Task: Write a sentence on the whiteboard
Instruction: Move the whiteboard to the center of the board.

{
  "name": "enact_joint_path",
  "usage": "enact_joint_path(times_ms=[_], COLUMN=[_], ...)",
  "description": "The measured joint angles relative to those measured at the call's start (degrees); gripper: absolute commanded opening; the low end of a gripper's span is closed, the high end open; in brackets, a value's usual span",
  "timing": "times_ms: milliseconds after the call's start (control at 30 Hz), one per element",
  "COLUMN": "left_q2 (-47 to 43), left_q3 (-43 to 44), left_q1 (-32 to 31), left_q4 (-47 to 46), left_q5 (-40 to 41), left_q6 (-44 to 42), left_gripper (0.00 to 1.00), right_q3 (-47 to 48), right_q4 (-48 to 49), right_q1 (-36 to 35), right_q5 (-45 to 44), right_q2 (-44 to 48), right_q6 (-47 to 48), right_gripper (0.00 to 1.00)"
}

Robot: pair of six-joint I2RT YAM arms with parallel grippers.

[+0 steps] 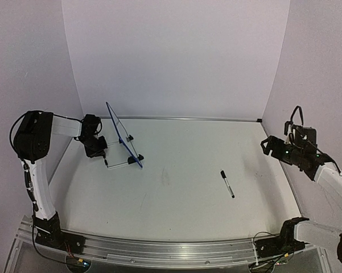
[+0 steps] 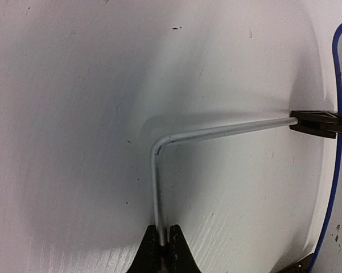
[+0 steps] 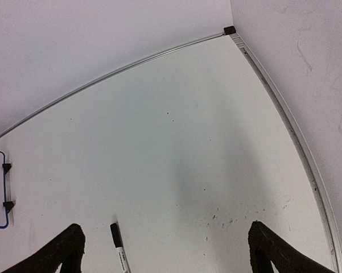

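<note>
The small rectangular white whiteboard (image 1: pixel 124 133) with its thin dark-blue rim stood tilted on the left rear part of the flat white bench (image 1: pixel 188 170). It was propped on a thin bent silver metal rod (image 2: pixel 216 132). The left pincer (image 2: pixel 162 234) was clenched on the middle of that rod, low against the bench top. The right pincer (image 3: pixel 165 227) hung released near the right edge, jaws wide and nothing between them. The slim black-and-white marker pen (image 1: pixel 227 183) lay flat on the bench, well apart from the board and nearer the right arm.

The grip sat on a thin round rod, so the board would likely swivel or slip once a pen tip pressed on it. Being light and leaning, it might also slide or tip backwards. The marker lay low and could roll, so a closing pincer might nudge it away or seize it at an angle poor for writing. Whether it was capped could not be told, and a capped tip would leave no line. No sentence could be made out on the board, since no view showed its writing face squarely.

Counted: one whiteboard, one marker pen, one bent rod, two small black feet (image 3: pixel 7 168) on the board's edge, two pincers.
</note>
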State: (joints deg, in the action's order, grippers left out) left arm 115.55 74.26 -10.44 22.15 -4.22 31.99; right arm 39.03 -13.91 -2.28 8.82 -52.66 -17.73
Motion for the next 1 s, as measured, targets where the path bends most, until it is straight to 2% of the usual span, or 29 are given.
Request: enact_joint_path(times_ms=[267, 567, 1000], left_q2=[0.0, 2.06, 7.92], left_q3=[-0.78, 1.54, 10.05], left_q1=[-0.92, -6.97, -18.17], left_q4=[-2.2, -0.97, 5.72], left_q5=[-4.64, -13.14, -23.86], left_q6=[-6.94, -19.62, -37.27], left_gripper=[0.0, 0.0, 0.0], right_q3=[0.0, 0.0, 0.94], right_q4=[-0.18, 0.12, 2.18], right_q1=[0.0, -1.27, -17.8], right_q5=[7.48, 15.11, 15.04], right_q2=[-0.49, -1.8, -9.74], right_q6=[3.44, 5.41, 8.22], right_gripper=[0.93, 0.89, 0.81])
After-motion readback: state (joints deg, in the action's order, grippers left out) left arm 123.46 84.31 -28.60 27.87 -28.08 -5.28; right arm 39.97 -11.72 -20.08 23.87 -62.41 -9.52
